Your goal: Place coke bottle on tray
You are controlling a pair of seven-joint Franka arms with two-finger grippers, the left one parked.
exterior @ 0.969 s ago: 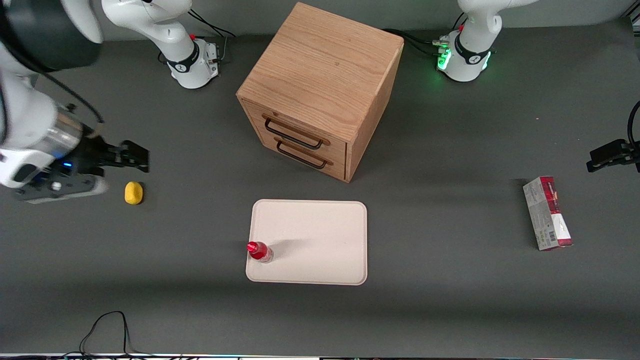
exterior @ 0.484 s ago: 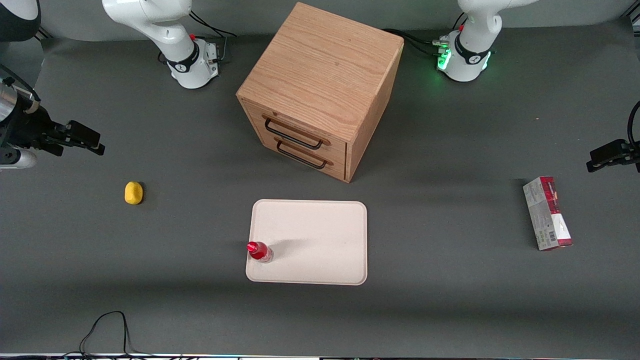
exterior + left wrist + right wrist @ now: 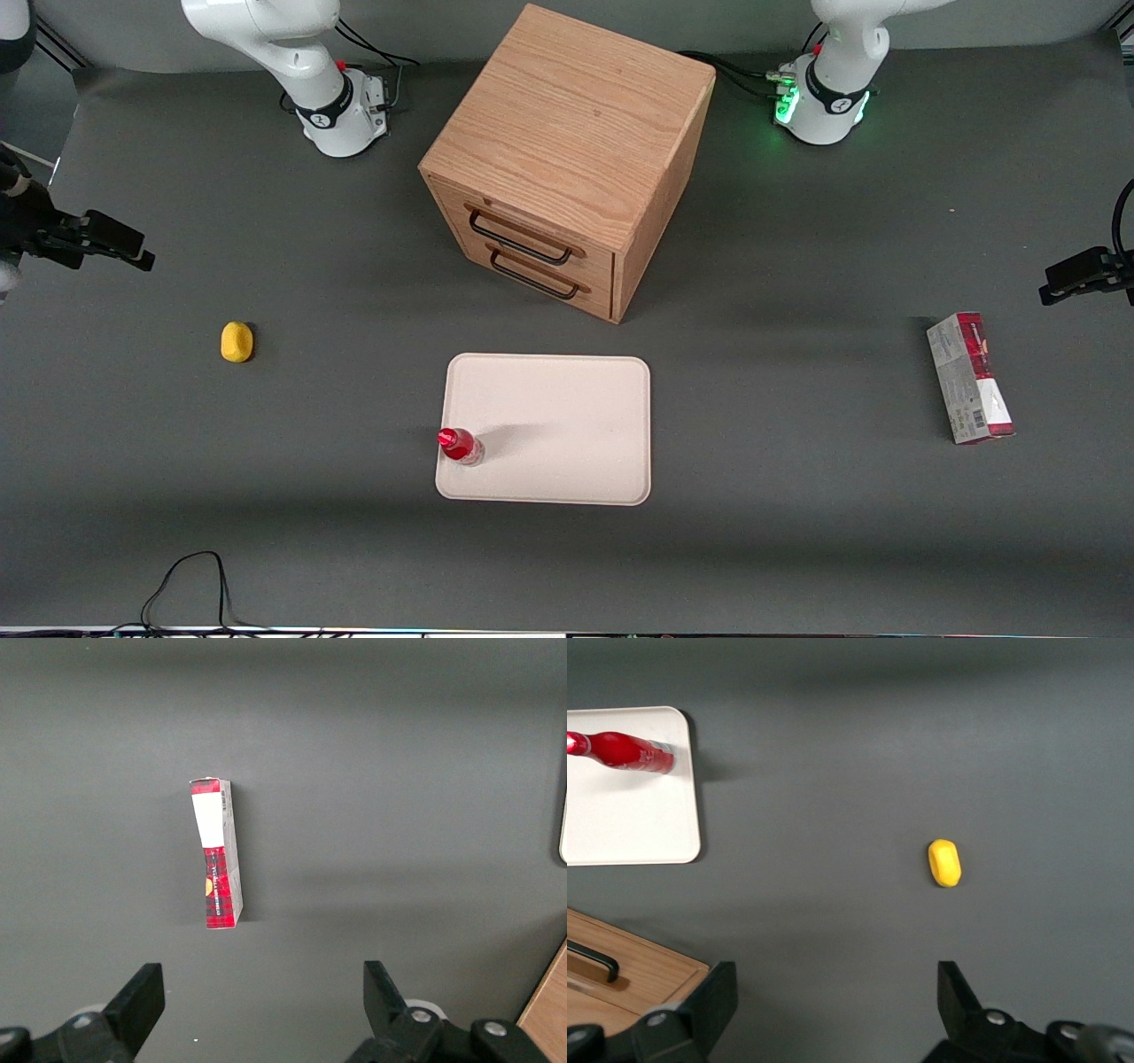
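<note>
Matt grey table (image 3: 797, 532); grainy wooden drawer box (image 3: 576, 115); smooth matt cream tray (image 3: 567, 416); glossy red coke bottle (image 3: 461, 446); matt black gripper (image 3: 833, 1010).

End effector (image 3: 120, 244) farther toward table edge

Item count: one coke bottle (image 3: 460, 445), one tray (image 3: 567, 425), one two-drawer wooden cabinet (image 3: 567, 159), one red-and-grey carton (image 3: 969, 377), one yellow lump (image 3: 236, 342), two end effectors (image 3: 111, 239).

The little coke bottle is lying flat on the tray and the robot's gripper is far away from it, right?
Not quite. The coke bottle is standing upright on the tray, near its edge, as the front view shows. The rest holds: the gripper hangs open toward the working arm's end of the table, well away from it.
</note>
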